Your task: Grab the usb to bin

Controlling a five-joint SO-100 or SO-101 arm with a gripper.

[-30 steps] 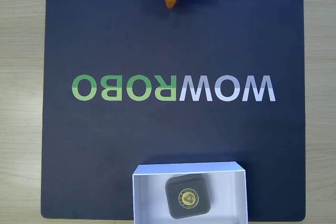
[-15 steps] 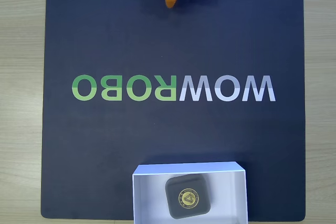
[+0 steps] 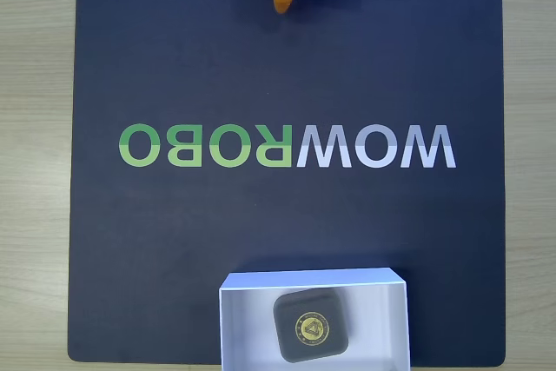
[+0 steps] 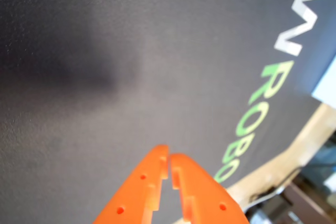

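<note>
Dark grey usb (image 3: 312, 325) (gold triangle emblem) lies in white bin (image 3: 252, 282).

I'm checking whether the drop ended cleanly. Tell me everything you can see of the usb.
In the fixed view the usb is a small dark grey square block with rounded corners and a matte look, bearing a round gold emblem with a triangle at its centre. It lies flat, emblem up, slightly rotated, on the floor of the white bin, near the middle of the back wall and close up against it. Nothing else touches it; the orange hand is at the mat's far edge.
</note>
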